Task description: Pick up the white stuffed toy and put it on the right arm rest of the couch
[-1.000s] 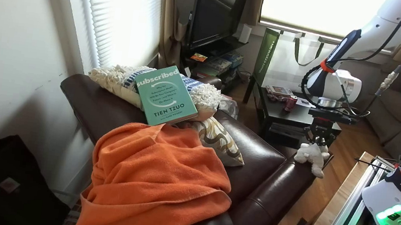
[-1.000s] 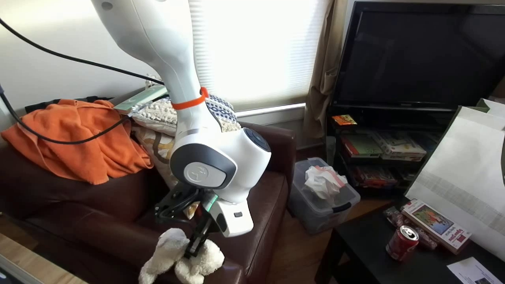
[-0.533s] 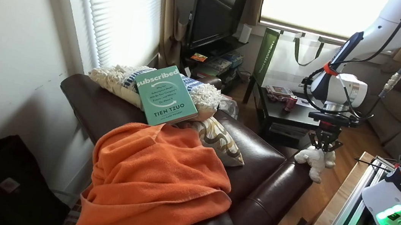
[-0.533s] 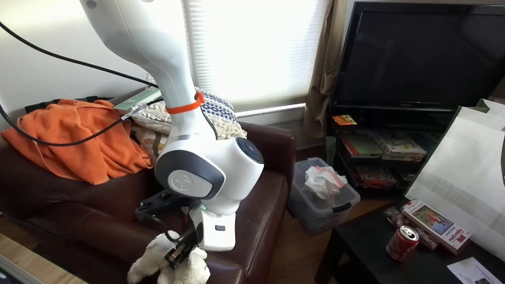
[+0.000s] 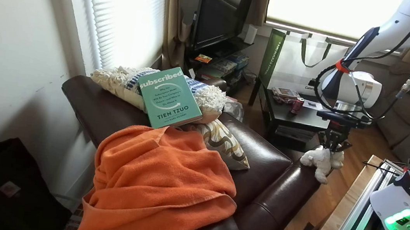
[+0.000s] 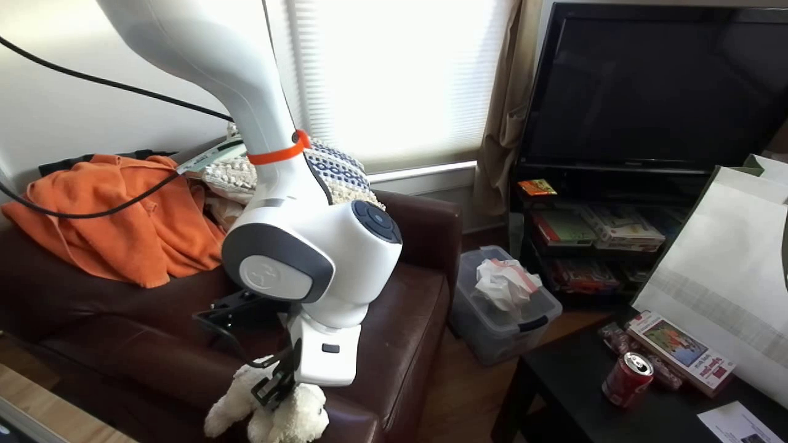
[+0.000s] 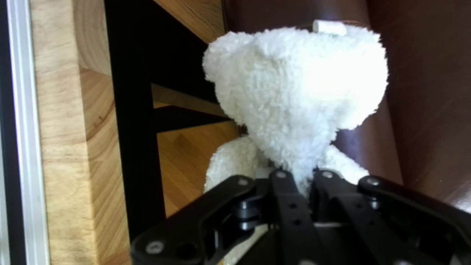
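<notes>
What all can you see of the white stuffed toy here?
The white stuffed toy looks soft and fluffy, with stubby limbs and what seems a small white tag. The tool is closed on it, squeezing a narrow part. In an exterior view, one part hangs down by the end of the right arm rest; whether the toy touches it, I cannot tell.

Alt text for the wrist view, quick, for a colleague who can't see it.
A white stuffed toy pinched in the gripper fills the middle. Behind it and to its right is the dark brown leather couch; to its left, wood floor, then a pale wooden tabletop and metal rail. Whether toy and couch touch is unclear.
</notes>
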